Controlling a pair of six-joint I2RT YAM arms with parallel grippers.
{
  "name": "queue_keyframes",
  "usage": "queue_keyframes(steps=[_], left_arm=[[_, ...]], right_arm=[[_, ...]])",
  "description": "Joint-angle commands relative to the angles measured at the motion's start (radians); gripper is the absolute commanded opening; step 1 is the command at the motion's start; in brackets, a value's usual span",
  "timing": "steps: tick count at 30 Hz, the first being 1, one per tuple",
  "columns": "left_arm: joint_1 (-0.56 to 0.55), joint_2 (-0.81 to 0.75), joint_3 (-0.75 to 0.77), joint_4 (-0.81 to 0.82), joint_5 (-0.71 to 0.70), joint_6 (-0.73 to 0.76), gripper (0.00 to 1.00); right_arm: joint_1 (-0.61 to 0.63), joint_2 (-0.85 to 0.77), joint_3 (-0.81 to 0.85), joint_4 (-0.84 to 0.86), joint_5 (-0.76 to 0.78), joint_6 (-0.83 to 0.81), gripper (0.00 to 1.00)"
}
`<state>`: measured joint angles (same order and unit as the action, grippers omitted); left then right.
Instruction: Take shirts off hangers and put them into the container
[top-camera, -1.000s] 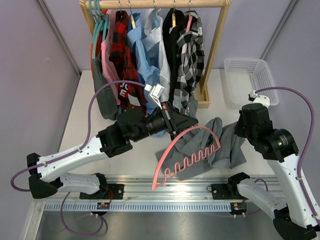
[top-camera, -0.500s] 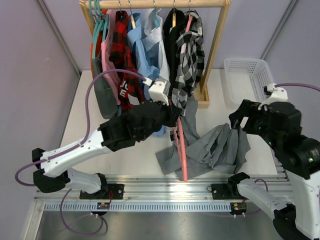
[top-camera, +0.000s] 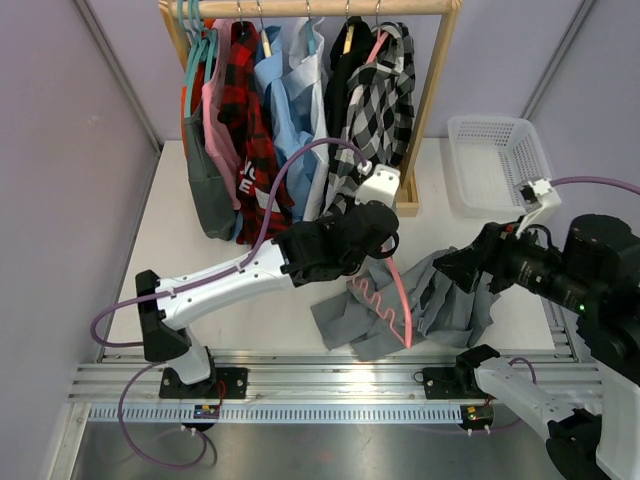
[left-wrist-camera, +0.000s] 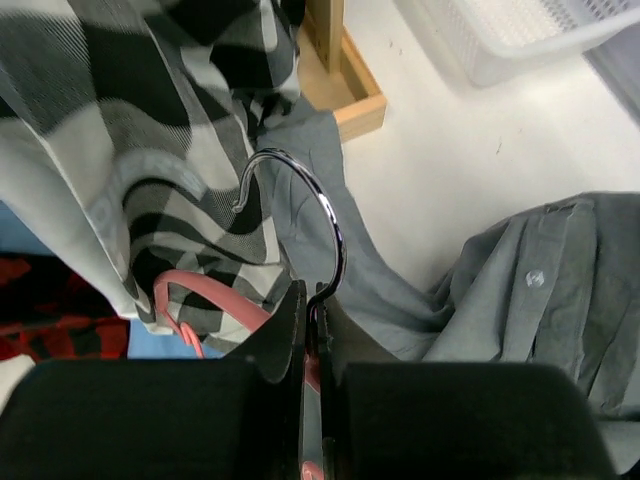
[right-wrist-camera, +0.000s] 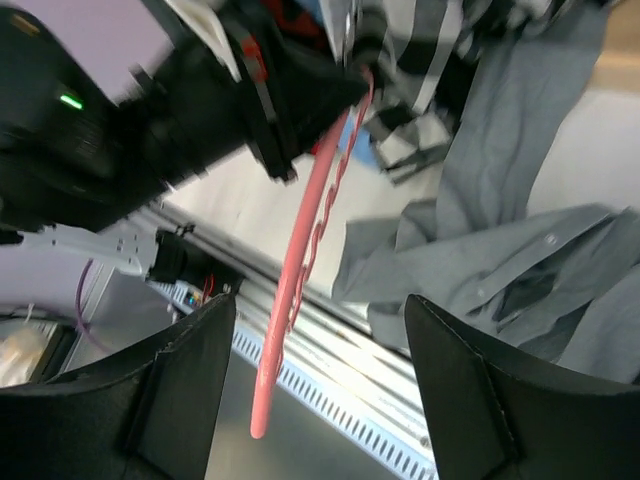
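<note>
My left gripper (top-camera: 383, 248) is shut on the neck of a pink hanger (top-camera: 392, 292), just under its metal hook (left-wrist-camera: 300, 190). The bare hanger hangs down over a crumpled grey shirt (top-camera: 440, 300) lying on the table. My right gripper (top-camera: 447, 268) stands open above the shirt's right part, with nothing between its fingers (right-wrist-camera: 190, 380); the pink hanger (right-wrist-camera: 310, 250) and grey shirt (right-wrist-camera: 500, 270) show beyond them. The white container (top-camera: 495, 160) stands at the back right. More shirts hang on the rail, the black-and-white check one (left-wrist-camera: 120, 150) nearest my left gripper.
The wooden rail frame (top-camera: 430, 100) stands at the back, its base block (left-wrist-camera: 350, 90) close to my left gripper. Red check, light blue, pink and black shirts (top-camera: 270, 120) hang along it. The metal rail (top-camera: 330, 375) runs along the near table edge.
My left arm has lowered and turned the pink hanger over the grey shirt. My right gripper has opened and turned leftward. The grey shirt has settled on the table.
</note>
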<state>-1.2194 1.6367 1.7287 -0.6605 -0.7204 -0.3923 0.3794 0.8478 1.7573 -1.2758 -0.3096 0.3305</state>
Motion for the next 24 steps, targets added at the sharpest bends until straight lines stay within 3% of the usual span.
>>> queue_keyframes(steps=[1,17,21,24], left_arm=[[-0.008,0.032,0.133,0.042,-0.054,0.05,0.0],[-0.008,0.248,0.405,-0.011,0.041,0.104,0.0],[-0.006,0.287,0.477,-0.027,0.076,0.109,0.0],[-0.008,0.288,0.505,-0.025,0.11,0.112,0.0]], right_arm=[[-0.002,-0.007,-0.084,-0.02,-0.131,0.01,0.76],[-0.002,-0.049,-0.289,0.016,-0.161,0.001,0.71],[-0.002,-0.038,-0.341,0.016,-0.123,-0.013,0.64],[-0.002,-0.035,-0.354,0.007,-0.083,-0.022,0.45]])
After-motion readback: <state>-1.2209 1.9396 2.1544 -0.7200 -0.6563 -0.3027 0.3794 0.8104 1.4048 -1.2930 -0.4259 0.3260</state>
